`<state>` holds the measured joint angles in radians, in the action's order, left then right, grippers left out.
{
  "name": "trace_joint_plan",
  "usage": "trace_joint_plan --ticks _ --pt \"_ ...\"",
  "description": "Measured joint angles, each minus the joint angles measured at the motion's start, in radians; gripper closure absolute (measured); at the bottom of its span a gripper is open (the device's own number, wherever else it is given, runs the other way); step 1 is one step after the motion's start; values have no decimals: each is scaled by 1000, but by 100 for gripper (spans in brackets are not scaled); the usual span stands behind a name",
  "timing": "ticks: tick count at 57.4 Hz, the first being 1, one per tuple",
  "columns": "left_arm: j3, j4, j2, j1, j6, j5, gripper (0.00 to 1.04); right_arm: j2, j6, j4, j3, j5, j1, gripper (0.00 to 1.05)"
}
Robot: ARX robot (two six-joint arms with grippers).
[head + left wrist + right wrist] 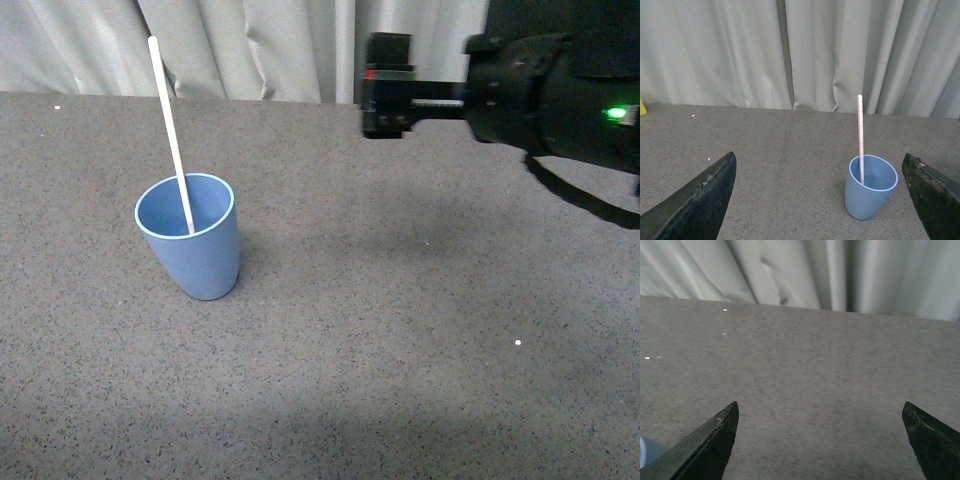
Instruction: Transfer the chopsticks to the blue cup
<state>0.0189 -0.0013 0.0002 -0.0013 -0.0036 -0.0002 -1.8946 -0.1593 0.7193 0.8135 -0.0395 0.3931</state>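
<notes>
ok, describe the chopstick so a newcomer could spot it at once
On the grey speckled table, in front of the pale curtain, a lone light-blue cup stands left of centre in the front view. The chopstick stands tilted inside it, rising well above the rim. It is the only thin, straight, cream-white stick in sight.

Soft, even light. The blue cup [203, 258] casts barely any shadow; a faint one darkens the table [400, 390] below the right arm [545, 90]. The right wrist view is blurred.
</notes>
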Motion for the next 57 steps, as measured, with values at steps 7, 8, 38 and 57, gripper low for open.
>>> trace_joint_plan --ticks 7,8,38,57 --pt "0 0 0 0 0 0 7 138 61 -10 -114 -32 -76 9" --pt "0 0 0 0 0 0 7 176 74 -23 -138 -47 -90 9" --pt "0 0 0 0 0 0 7 912 86 -295 -538 -299 -12 9" --pt "0 0 0 0 0 0 7 1329 40 -667 -635 -498 167 9"
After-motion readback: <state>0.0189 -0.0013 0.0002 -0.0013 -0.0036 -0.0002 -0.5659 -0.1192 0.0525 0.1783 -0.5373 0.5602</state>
